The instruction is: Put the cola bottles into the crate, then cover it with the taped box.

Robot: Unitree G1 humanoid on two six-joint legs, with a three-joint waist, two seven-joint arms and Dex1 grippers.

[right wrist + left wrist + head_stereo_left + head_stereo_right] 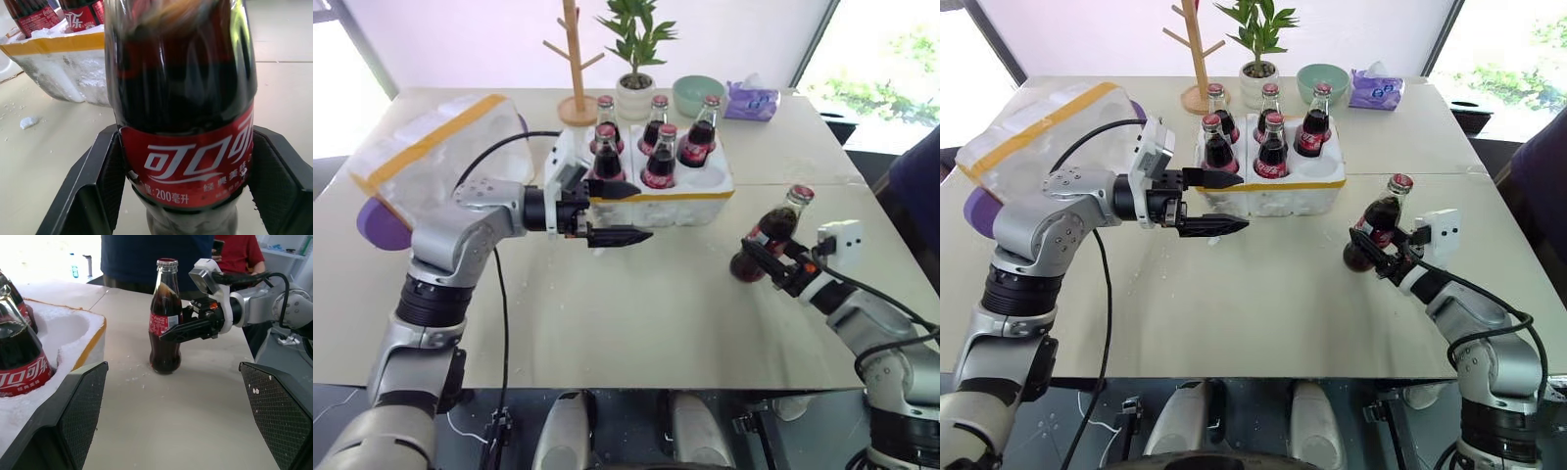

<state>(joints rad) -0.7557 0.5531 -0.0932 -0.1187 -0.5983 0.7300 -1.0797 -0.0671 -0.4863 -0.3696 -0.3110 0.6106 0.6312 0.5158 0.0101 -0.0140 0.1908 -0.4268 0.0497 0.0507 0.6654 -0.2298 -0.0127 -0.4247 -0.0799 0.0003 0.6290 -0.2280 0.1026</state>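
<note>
The crate (707, 197), a low white foam tray with a yellow band, stands mid-table and holds several cola bottles (660, 161). Its front right well (63, 331) is empty. Another cola bottle (773, 233) stands on the table to the crate's right, and my right gripper (766, 253) is shut on its labelled middle (186, 161). My left gripper (641, 212) hangs open just in front of the crate's left end, pointing right, with nothing between its fingers (73, 416). The taped box (431, 157) lies tilted at the table's left.
A purple object (374, 225) sits under the taped box. Behind the crate are a wooden peg stand (573, 59), a potted plant (634, 59), a green bowl (698, 93) and a purple tissue pack (751, 101). A person (146, 259) stands off the table's right side. Foam crumbs dot the table.
</note>
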